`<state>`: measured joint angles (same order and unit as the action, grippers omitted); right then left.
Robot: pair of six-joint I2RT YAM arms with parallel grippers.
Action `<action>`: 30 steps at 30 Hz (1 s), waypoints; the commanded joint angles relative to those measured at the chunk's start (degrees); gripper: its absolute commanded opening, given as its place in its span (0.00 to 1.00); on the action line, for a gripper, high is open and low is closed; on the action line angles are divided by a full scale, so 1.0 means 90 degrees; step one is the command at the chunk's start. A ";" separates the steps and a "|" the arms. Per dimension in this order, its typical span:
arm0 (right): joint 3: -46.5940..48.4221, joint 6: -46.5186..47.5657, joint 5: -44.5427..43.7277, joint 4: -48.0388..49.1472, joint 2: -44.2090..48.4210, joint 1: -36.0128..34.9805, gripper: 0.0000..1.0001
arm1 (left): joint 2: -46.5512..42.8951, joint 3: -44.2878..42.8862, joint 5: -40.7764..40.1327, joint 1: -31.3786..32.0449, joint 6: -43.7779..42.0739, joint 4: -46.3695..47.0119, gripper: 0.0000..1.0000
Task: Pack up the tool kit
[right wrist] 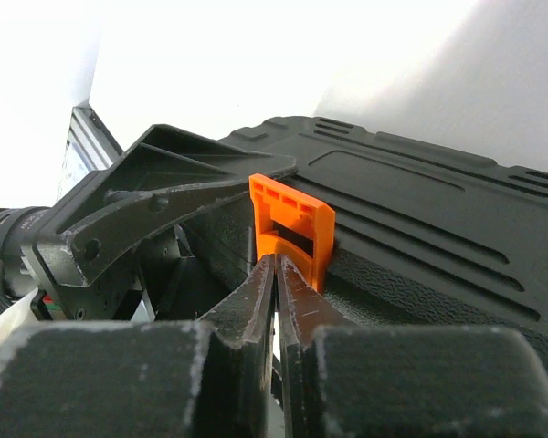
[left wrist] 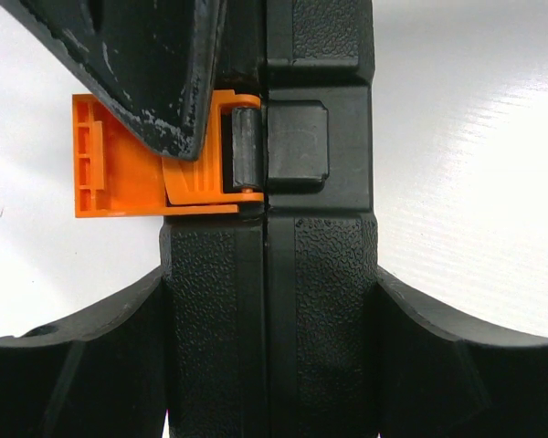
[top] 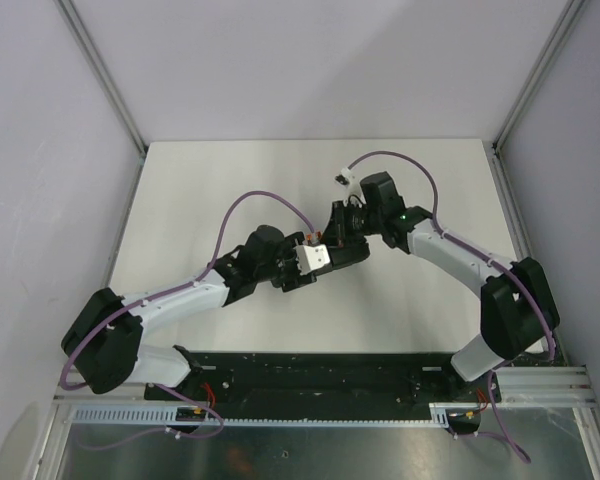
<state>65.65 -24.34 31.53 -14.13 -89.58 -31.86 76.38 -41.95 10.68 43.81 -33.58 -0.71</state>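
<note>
The tool kit's black case [left wrist: 320,301] is closed, its two halves meeting at a thin seam, and it is held on edge above the table. My left gripper [left wrist: 269,274] is shut on the case, one finger against each broad side. The orange latch [left wrist: 119,173] sticks out sideways from its hinge on the case edge. My right gripper [right wrist: 276,265] is shut with nothing between its fingers, and its tips touch the latch [right wrist: 292,224]. From above, the case [top: 348,250] hangs between the left gripper [top: 325,262] and the right gripper [top: 342,225]. No loose tools show.
White tabletop [top: 200,200] lies beneath and around both arms. Grey walls with metal frame posts [top: 105,75] enclose the back and sides. A black base rail [top: 310,375] runs along the near edge.
</note>
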 commanded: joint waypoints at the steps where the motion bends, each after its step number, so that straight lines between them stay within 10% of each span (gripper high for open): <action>1: 0.0148 0.0143 -0.0356 -0.0090 -0.0300 -0.0016 0.08 | -0.0114 0.0160 0.0174 0.0092 -0.0116 -0.0508 0.00; 12: 0.0717 -0.0348 0.0103 0.0751 0.0362 0.0713 0.09 | -0.0148 0.0205 0.0145 0.0103 -0.0135 -0.0507 0.00; 30: 0.2679 0.1098 0.1796 -0.1914 -0.2226 0.0342 0.11 | -0.0459 0.0602 -0.0176 0.0128 -0.0614 -0.0271 0.00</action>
<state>86.19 -18.39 41.01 -25.69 -108.38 -28.29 73.06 -38.22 10.55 44.73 -38.06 0.73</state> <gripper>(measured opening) 0.108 0.721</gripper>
